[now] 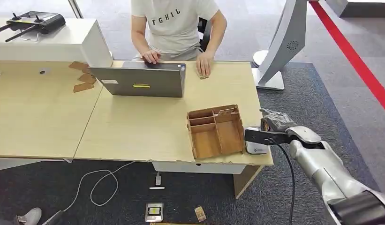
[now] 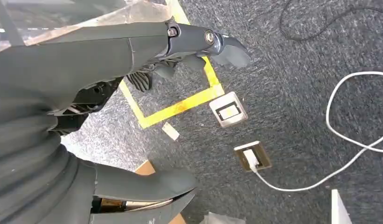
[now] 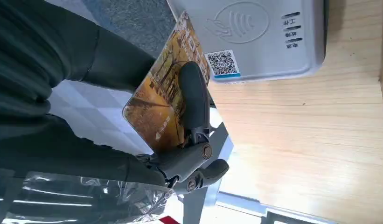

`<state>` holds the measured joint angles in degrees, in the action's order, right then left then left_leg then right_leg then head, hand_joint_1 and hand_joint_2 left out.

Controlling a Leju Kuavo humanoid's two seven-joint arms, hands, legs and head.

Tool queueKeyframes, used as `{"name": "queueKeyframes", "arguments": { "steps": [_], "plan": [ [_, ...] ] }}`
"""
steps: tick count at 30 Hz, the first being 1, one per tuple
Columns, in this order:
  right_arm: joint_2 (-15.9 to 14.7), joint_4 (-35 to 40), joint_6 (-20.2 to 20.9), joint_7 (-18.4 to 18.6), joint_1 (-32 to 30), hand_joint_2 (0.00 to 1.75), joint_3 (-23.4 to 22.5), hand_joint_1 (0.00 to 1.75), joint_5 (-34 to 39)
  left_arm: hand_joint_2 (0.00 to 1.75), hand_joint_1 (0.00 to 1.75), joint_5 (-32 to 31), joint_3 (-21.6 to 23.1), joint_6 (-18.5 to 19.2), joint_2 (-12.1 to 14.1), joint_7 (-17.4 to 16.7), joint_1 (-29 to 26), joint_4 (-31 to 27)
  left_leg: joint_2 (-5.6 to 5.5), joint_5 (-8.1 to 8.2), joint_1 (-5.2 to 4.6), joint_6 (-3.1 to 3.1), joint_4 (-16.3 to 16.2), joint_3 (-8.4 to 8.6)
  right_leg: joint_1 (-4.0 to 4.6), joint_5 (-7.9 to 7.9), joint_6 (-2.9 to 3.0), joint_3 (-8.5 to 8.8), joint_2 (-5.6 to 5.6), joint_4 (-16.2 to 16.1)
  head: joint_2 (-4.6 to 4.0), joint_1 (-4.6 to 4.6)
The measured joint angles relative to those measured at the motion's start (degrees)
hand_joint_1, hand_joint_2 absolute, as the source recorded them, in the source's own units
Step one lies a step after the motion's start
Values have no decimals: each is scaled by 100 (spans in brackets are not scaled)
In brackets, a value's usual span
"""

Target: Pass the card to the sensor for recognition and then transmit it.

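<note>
My right hand (image 1: pixel 275 123) held the card (image 3: pixel 168 100) at the table's right edge, just beside the sensor (image 1: pixel 256 147). The wooden tray (image 1: pixel 215 131) blocked passage leftward. Bare tabletop (image 1: pixel 134 126) lay open between tray and laptop (image 1: pixel 143 79); a person's hand (image 1: pixel 203 63) rested at the table's far edge, right of the laptop.

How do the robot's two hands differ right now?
The right hand grips a card, a dark finger pressed on its face; the left hand holds nothing. The right hand is at the table's corner by the reader; the left hand hangs over carpet. Both have dark grey fingers.
</note>
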<state>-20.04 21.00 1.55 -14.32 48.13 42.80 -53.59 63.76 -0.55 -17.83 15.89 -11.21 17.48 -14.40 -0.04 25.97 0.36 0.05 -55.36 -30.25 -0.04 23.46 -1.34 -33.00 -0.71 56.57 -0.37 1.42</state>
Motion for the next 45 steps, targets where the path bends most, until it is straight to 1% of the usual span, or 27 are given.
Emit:
{"name": "queueKeyframes", "arguments": {
  "steps": [9, 13, 17, 25, 27, 29, 30, 31, 36, 41, 45],
  "plan": [
    [15, -31, -28, -4, 0, 175, -7, 175, 28, 175, 0, 0, 0, 22, 13, 39, -7, 2, 0, 0, 0, 0, 0, 2, 0, 0, 0, 3, 0, 0, 0, 0],
    [72, -28, -231, -107, 18, 175, -50, 175, 66, 175, 0, -6, 2, -48, 4, 63, 41, 2, -1, -1, 0, 0, 0, -1, 0, -3, -1, 2, 0, 1, 0, 2],
    [245, 6, -572, -286, 218, 175, -131, 175, 63, 175, 0, -41, 2, -133, -39, 190, 178, 2, 0, -8, 0, -3, 0, -8, -1, -10, 4, -7, 0, 2, 0, -2],
    [256, 18, -612, -306, 270, 175, -142, 175, 61, 175, 0, -53, 2, -138, -46, 208, 195, 2, 0, -8, 0, -3, 0, -11, -1, -14, 5, -7, 0, 3, -2, 2],
    [334, 63, -671, -356, 430, 175, -155, 175, 22, 175, 0, -85, 2, -155, -70, 258, 242, 2, 2, -11, 0, -7, 0, -12, -1, -16, 3, -11, 2, 4, 0, 0],
    [634, 245, -675, -490, 1111, 175, -190, 175, -216, 175, 0, -201, 9, -227, -214, 376, 444, 4, 2, -21, 1, -9, -1, -16, 1, -17, 3, -15, 0, 4, 0, 0],
    [785, 359, -688, -573, 1338, 175, -192, 175, -284, 175, 0, -273, 17, -254, -311, 404, 537, 7, 2, -21, 0, -8, -1, -16, 0, -17, 3, -16, 1, 4, 0, 2],
    [830, 404, -688, -586, 1399, 175, -192, 175, -299, 175, 0, -313, 20, -265, -352, 404, 569, 7, 2, -21, 0, -8, -1, -15, 0, -18, 2, -16, 1, 3, -2, 2],
    [962, 529, -833, -708, 1438, 175, -195, 175, -286, 175, 0, -485, 105, -348, -514, 317, 685, 7, 2, -21, -1, -8, -2, -15, -1, -19, 0, -16, 0, 2, 0, 2],
    [1077, 564, -971, -765, 1330, 175, -195, 175, -247, 175, 0, -566, 201, -400, -664, 240, 789, 7, 1, -21, -1, -8, -2, -15, 0, -20, -1, -16, 2, 2, 0, 0],
    [1229, 555, -1032, -765, 1177, 175, -192, 175, -243, 175, 0, -682, 310, -455, -761, 116, 842, 7, 2, -21, 0, -8, -1, -15, 0, -20, -1, -17, 2, 2, 0, 0]
  ]
}}
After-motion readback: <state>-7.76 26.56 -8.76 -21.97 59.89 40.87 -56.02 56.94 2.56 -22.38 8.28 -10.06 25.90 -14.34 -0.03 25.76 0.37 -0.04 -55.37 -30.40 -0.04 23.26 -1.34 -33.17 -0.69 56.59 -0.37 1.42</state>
